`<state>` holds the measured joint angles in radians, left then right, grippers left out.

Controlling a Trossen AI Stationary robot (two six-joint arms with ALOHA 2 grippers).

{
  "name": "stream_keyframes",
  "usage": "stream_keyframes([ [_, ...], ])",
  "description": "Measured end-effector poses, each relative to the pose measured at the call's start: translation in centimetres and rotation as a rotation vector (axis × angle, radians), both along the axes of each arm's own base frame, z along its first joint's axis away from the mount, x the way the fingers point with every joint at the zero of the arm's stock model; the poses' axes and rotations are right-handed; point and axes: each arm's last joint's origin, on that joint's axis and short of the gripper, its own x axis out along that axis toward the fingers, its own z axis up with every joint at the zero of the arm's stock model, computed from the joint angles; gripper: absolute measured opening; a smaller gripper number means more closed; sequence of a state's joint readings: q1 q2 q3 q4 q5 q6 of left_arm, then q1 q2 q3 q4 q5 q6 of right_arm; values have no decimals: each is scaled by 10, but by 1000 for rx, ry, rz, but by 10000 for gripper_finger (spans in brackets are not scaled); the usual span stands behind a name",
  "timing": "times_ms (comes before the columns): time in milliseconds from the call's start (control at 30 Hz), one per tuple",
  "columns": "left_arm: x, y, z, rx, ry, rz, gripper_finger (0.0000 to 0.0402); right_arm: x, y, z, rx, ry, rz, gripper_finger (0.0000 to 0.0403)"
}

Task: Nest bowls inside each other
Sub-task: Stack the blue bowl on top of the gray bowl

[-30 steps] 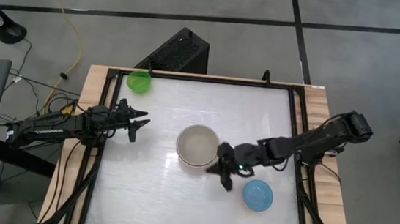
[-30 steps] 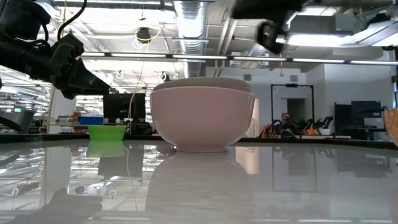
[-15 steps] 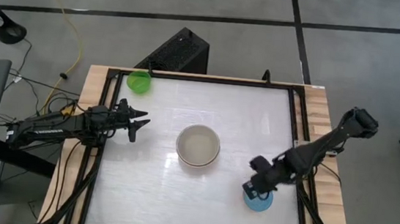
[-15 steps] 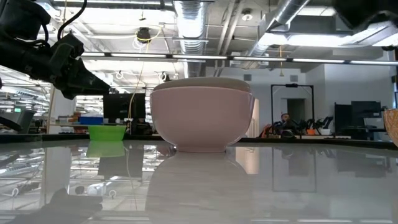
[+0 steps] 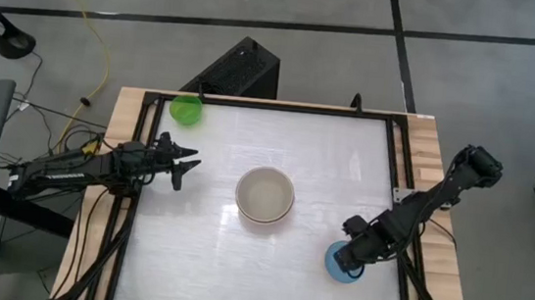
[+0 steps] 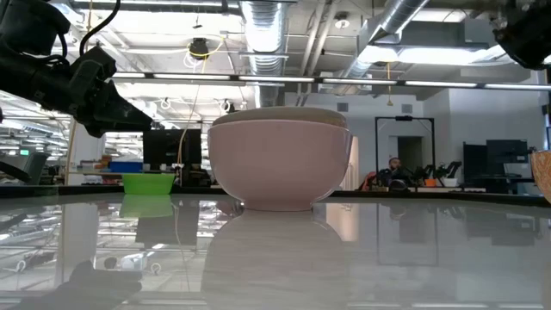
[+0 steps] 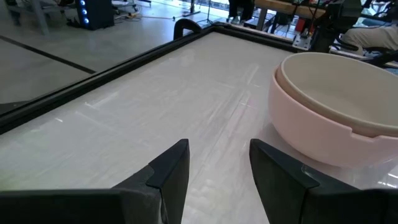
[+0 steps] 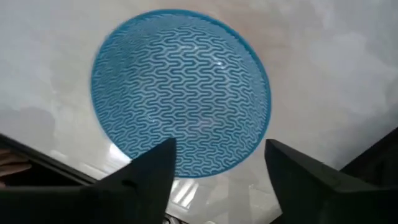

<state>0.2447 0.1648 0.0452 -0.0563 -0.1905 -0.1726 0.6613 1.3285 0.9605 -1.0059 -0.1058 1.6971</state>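
Observation:
A grey-beige bowl (image 5: 265, 191) sits nested inside a pink-salmon bowl (image 6: 280, 168) at the table's middle. A small green bowl (image 5: 186, 110) stands at the far left corner. A light blue bowl (image 8: 180, 93) with a wavy pattern rests on the table near the right edge. My right gripper (image 8: 221, 180) hangs open above it, pointing down, its fingers over the bowl's rim without touching. My left gripper (image 7: 217, 165) hovers open at the left, pointing level toward the nested pair.
A black frame (image 5: 399, 163) runs round the white tabletop. Bare table lies between the nested bowls and the blue bowl, and along the near edge. A dark box (image 5: 241, 69) stands on the floor beyond the far edge.
My right gripper has gone from beside the nested bowls toward the table's right and near edges, and now stands over the blue bowl. It has tipped from nearly level to pointing down and has rolled. The bowls have stayed in place.

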Motion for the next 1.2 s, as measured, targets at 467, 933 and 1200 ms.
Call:
stream_keyframes([
  [467, 0, 0, 0, 0, 0, 0, 158, -11, -9, -51, -17, 11, 27, 285],
  [933, 0, 0, 0, 0, 0, 0, 158, -7, -10, -53, -53, -67, 133, 105],
  [1200, 0, 0, 0, 0, 0, 0, 158, -9, -15, -42, -47, -127, 141, 25],
])
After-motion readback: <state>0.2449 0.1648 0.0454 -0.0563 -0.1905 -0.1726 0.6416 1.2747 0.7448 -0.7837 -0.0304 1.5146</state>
